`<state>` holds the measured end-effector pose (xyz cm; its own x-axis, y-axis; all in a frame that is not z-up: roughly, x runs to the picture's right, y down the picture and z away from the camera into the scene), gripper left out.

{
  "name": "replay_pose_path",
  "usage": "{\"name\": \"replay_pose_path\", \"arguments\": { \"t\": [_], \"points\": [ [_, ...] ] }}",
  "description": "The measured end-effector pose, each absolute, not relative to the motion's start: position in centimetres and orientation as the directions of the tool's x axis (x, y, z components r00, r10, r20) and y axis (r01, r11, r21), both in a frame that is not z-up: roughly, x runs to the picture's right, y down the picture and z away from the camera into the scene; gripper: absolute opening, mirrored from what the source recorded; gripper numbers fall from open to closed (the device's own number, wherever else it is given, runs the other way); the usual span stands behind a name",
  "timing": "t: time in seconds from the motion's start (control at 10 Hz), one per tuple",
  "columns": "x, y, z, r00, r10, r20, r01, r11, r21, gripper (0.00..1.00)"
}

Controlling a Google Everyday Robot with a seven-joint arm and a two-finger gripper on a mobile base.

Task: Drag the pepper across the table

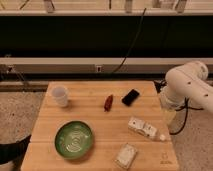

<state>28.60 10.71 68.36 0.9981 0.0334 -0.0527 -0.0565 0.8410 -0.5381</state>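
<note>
On the table [45, 125], a white cup [60, 95] stands far left, with a green bowl [74, 140] nearer the camera. The pepper [108, 102] lies mid-table in the far half, its long axis running roughly front to back. A black slab [131, 96] sits just right of it. Next come a white box [142, 127] and a white packet [126, 155]. The gripper [168, 114] hangs at the table's right edge, and I cannot tell whether it is open or closed. The pepper lies well apart from it, toward the picture's left, beyond the slab.
</note>
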Motion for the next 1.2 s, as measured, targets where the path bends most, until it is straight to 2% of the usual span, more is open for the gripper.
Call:
{"name": "replay_pose_path", "arguments": {
  "t": [0.6, 1.2],
  "points": [
    [28.6, 10.7, 68.4, 0.998, 0.029, -0.053, -0.053, 0.841, -0.538, 0.8],
    [23.9, 8.7, 70.8, 0.992, -0.123, -0.011, 0.1, 0.854, -0.511, 0.8]
  ]
}}
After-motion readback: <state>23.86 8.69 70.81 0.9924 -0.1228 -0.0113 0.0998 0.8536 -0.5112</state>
